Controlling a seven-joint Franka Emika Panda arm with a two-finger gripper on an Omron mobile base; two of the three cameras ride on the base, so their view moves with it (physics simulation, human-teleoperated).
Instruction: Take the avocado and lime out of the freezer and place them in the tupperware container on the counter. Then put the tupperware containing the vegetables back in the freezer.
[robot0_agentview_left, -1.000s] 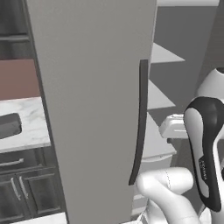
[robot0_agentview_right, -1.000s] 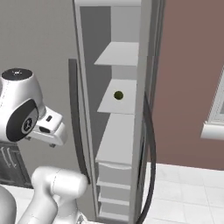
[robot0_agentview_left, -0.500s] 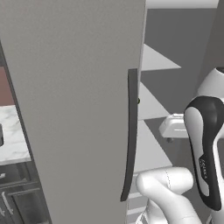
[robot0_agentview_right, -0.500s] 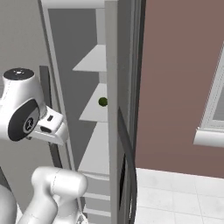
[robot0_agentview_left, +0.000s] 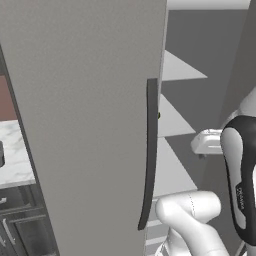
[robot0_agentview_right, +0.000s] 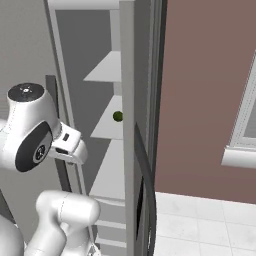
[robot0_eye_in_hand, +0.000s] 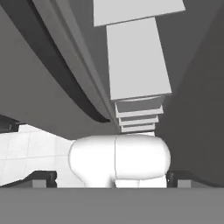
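The freezer stands open. Its big matte grey door (robot0_agentview_left: 85, 125) with a long dark curved handle (robot0_agentview_left: 149, 150) takes up the left base view. Pale shelves (robot0_agentview_right: 107, 125) show inside. One small round green fruit (robot0_agentview_right: 117, 116) lies on the middle shelf, and just a sliver of it (robot0_agentview_left: 159, 115) peeks past the door edge. I cannot tell whether it is the avocado or the lime. My gripper (robot0_eye_in_hand: 111, 179) is open and holds nothing, pointing down past the shelves (robot0_eye_in_hand: 135, 57) and drawers (robot0_eye_in_hand: 138, 116). A dark sliver of the tupperware container (robot0_agentview_left: 1, 154) sits on the marble counter (robot0_agentview_left: 17, 155) at far left.
A second narrow grey door edge (robot0_agentview_right: 127, 130) with a dark curved handle (robot0_agentview_right: 146, 190) stands to the right of the shelves. Beyond it is a brown wall (robot0_agentview_right: 205, 90) with a window sill (robot0_agentview_right: 240, 157). White floor tiles (robot0_agentview_right: 200, 225) lie below.
The whole picture has shifted, so the base has driven. The freezer door and shelves look larger and closer, and the counter has slid to the left edge. The gripper stayed open.
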